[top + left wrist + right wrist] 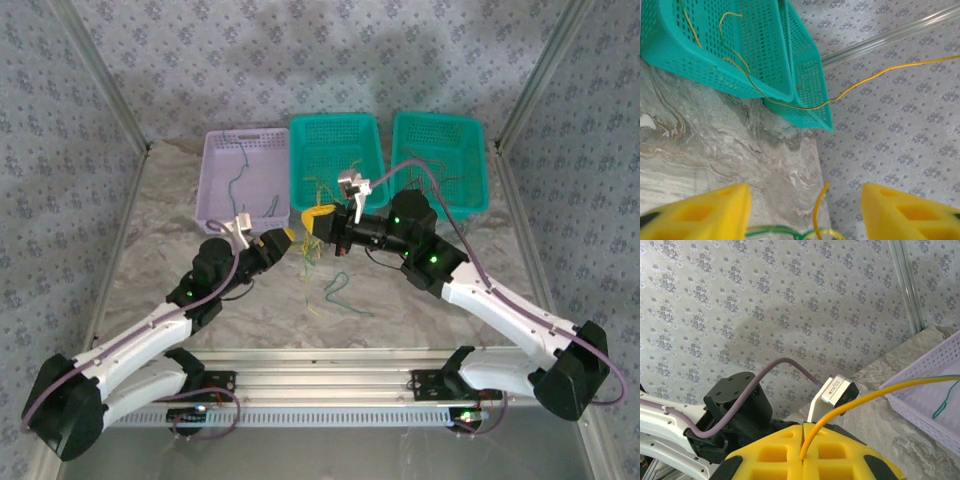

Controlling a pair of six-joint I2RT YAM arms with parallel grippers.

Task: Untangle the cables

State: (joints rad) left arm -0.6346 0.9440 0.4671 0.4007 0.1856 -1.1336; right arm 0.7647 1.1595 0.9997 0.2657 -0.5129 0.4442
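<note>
a few cables (pixel 240 176) lay in the baskets (pixel 246 133), a tangled bunch (pixel 310 262) hung from the right gripper; right gripper (pixel 802 442) pinched a yellow cable (pixel 865 398), left gripper (pixel 805 210) stood with fingers apart.

The grey marbled worktop (pixel 160 260) carries three baskets along its far edge: a lilac basket (pixel 246 132) at left, then the middle teal basket (pixel 335 119) and the right teal basket (pixel 438 117). Nearer, about mid-worktop, lie loose cables (pixel 338 290), teal and perhaps yellow.
</note>
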